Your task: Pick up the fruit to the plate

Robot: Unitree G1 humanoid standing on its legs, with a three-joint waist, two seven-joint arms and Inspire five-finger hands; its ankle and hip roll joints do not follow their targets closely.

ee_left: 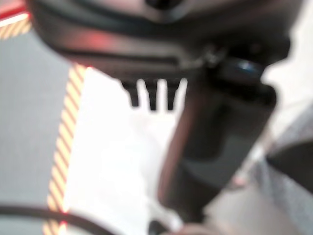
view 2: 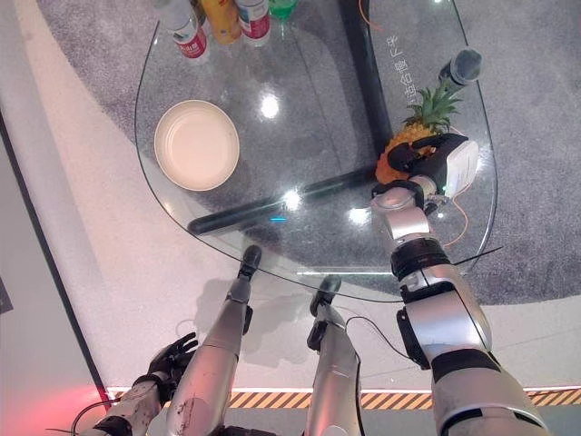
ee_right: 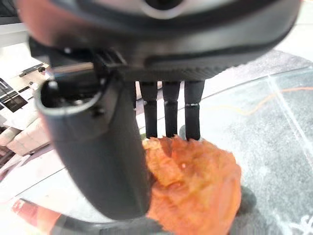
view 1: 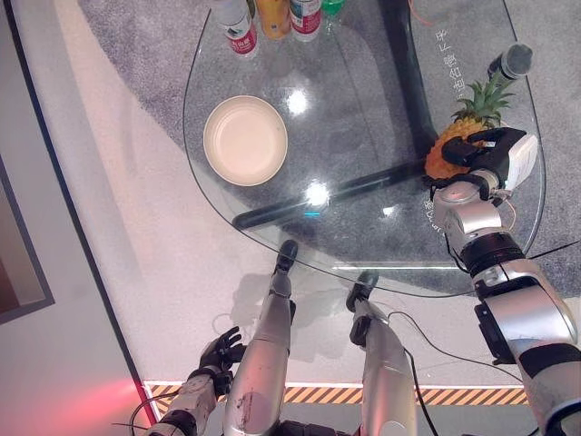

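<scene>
The left robot hand (view 1: 218, 352) hangs low beside the robot, well below the near edge of the glass tabletop (view 1: 363, 109), with its dark fingers loosely spread and nothing in them.

On the left part of the round, see-through tabletop lies a cream plate (view 1: 245, 140), round and shallow, with nothing on it. At the far edge, beyond the plate, stand a few bottles (view 1: 272, 18) close together: one white with a red label, one yellow-orange, another with a red label and a green one just beside it.

Toward the right side of the tabletop is the pineapple (view 1: 451, 150), well apart from the plate. Its body is orange-yellow with a rough, knobbly skin, and a crown of stiff green leaves points toward the far edge. A dark, round-topped object (view 1: 511, 62) stands just past the crown.

The right robot hand (view 1: 495, 150) is opening at the pineapple: in the head views its dark fingers curl over the fruit's body, and in the right wrist view the thumb (ee_right: 105, 156) lies along one side of the orange flesh while the fingers (ee_right: 171, 115) reach over the top. Whether the fruit rests on the glass or is lifted off it cannot be told.
</scene>
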